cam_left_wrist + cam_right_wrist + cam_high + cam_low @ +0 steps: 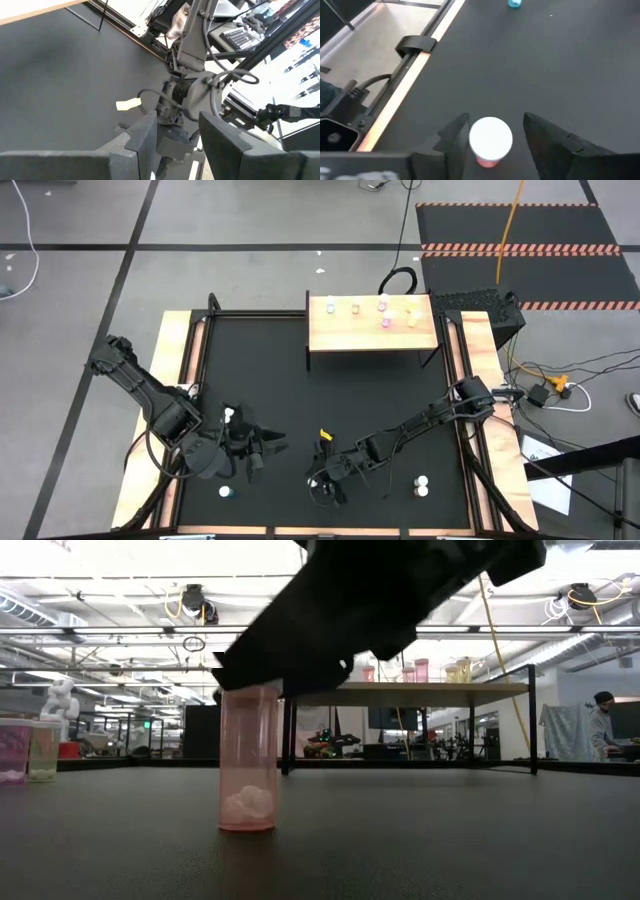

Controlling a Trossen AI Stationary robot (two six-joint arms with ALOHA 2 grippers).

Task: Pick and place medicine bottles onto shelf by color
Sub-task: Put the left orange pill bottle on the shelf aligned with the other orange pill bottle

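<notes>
A pink medicine bottle (491,141) with a white cap stands upright on the black table near its front edge; in the low view its pink body (247,760) rests on its base. My right gripper (495,119) is open, with one finger on either side of the cap and a gap showing beside it. My left gripper (268,445) hangs open and empty above the table's left half, pointing toward the right arm. The shelf (372,330), a light-wood board on black legs at the far edge, carries several bottles (385,313).
A blue bottle (225,491) stands near the front left, a white-capped one (228,416) by the left arm, and two more (421,485) at the front right. A yellow tag (325,437) hangs on the right arm. Pale wooden strips (185,360) edge the table.
</notes>
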